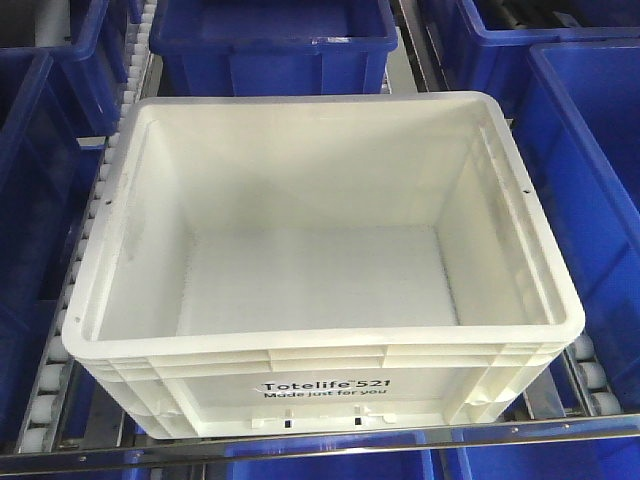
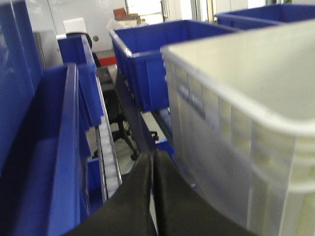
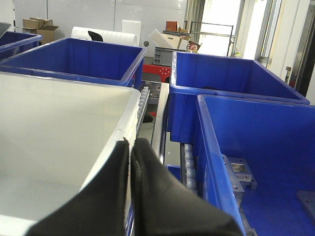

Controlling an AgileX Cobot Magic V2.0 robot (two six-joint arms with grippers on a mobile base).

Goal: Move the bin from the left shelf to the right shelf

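Our left end effector (image 2: 152, 162) rides with its dark fingers pressed together, gripping nothing, just beside the outer wall of the white bin (image 2: 256, 123); our right end effector (image 3: 130, 147) is likewise closed and empty, fingertips at the bin's right rim. The bin (image 1: 320, 250), open and bare inside, sits on the shelf's roller tracks (image 1: 55, 385) behind a metal front rail (image 1: 320, 445), its "Totelife 521" print facing us. Beyond and alongside it stand dark blue bins (image 1: 270, 40).

walls (image 3: 74, 14): white panels | windows (image 3: 216, 29): bright daylight | cardboard boxes (image 3: 37, 27): stacked at wall
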